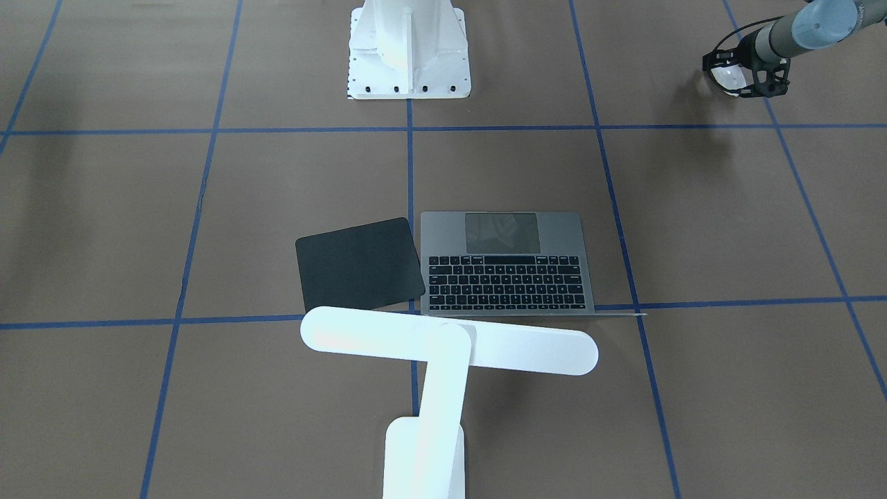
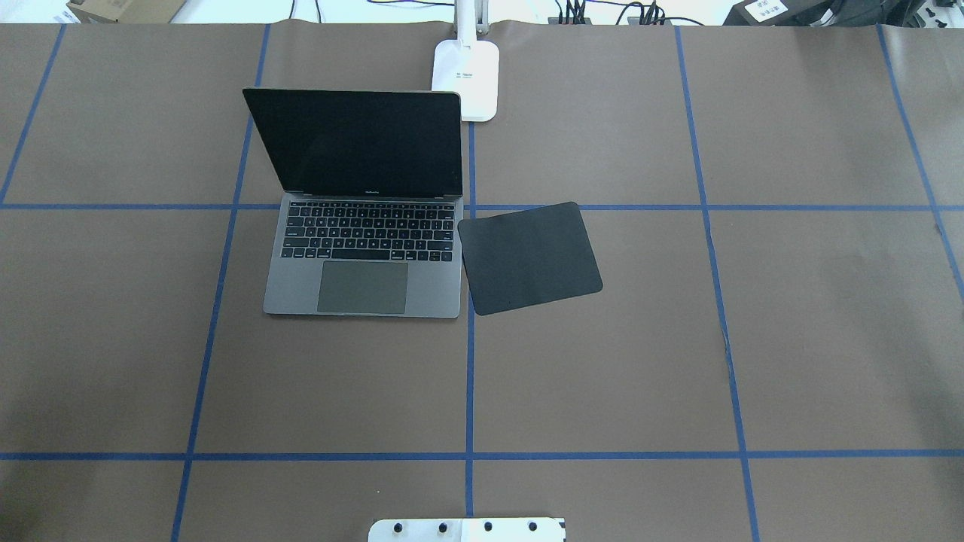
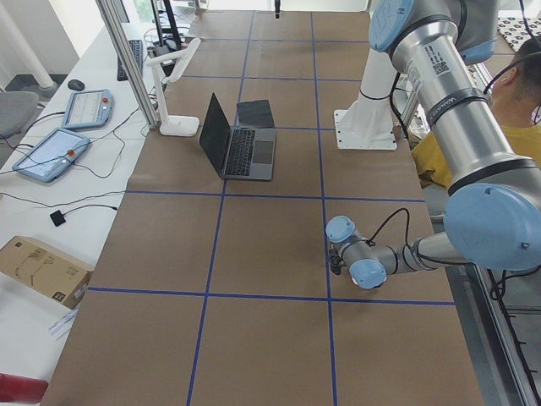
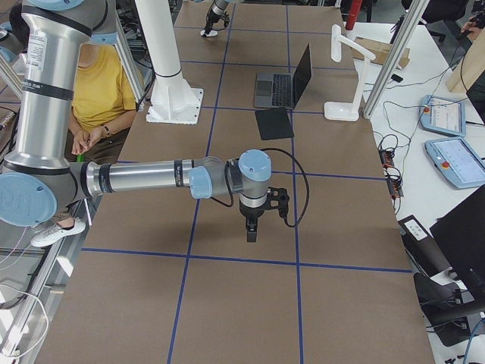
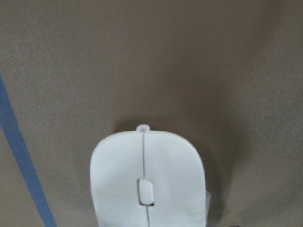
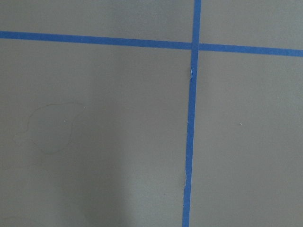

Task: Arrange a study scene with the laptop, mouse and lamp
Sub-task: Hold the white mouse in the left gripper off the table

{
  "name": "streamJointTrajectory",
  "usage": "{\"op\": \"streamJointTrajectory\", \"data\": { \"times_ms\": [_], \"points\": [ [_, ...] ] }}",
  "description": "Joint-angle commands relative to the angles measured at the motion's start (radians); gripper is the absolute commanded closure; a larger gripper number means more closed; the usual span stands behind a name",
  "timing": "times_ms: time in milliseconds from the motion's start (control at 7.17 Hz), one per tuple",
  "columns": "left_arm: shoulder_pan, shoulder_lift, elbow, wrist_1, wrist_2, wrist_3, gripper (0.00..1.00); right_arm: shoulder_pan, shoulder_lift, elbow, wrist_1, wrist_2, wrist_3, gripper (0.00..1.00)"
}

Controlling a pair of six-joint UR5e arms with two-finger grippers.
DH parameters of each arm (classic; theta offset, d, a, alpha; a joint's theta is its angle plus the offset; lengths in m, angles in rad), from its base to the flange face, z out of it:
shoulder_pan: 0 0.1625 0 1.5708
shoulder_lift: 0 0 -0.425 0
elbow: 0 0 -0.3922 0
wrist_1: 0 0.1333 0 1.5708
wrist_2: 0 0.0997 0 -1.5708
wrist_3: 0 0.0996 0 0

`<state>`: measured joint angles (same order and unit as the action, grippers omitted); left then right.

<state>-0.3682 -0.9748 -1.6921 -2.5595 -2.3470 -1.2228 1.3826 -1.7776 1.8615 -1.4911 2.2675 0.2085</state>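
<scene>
The grey laptop point(image 2: 363, 256) stands open in the middle of the table, screen up, and also shows in the front view point(image 1: 506, 267). The white T-shaped lamp point(image 1: 450, 343) stands behind it, with its base point(image 2: 465, 79) at the far table edge. The white mouse point(image 1: 726, 75) sits between the fingers of my left gripper point(image 1: 736, 77), far out on my left side, low over the table. It fills the lower part of the left wrist view point(image 5: 147, 182). My right gripper point(image 4: 251, 227) points down over bare table; it is open.
A square black mat point(image 2: 529, 257) lies tilted just right of the laptop. The white bolted pedestal point(image 1: 409, 48) stands at the near table edge. Blue tape lines point(image 6: 190, 142) cross the brown table cover. A person point(image 4: 102, 83) sits beside the table.
</scene>
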Motion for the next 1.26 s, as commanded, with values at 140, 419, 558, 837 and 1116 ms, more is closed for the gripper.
{"op": "streamJointTrajectory", "data": {
  "times_ms": [140,419,558,837,1116],
  "points": [
    [0.0,0.013,0.0,-0.03,0.0,0.0,0.47,0.001,0.001,0.001,0.0,0.001,0.0,0.0],
    [-0.003,0.013,-0.003,-0.074,-0.002,-0.004,0.5,0.003,0.001,0.001,0.0,0.001,0.0,0.0],
    [-0.005,0.015,-0.018,-0.083,-0.003,-0.007,0.5,0.003,0.001,0.001,0.0,0.001,0.0,0.0],
    [-0.008,0.056,-0.114,-0.081,-0.017,-0.014,0.5,0.004,0.003,-0.001,-0.001,0.001,0.0,0.0],
    [-0.005,0.054,-0.216,-0.074,-0.054,-0.116,0.5,0.004,0.006,-0.001,-0.001,0.001,0.0,0.0]
  ]
}}
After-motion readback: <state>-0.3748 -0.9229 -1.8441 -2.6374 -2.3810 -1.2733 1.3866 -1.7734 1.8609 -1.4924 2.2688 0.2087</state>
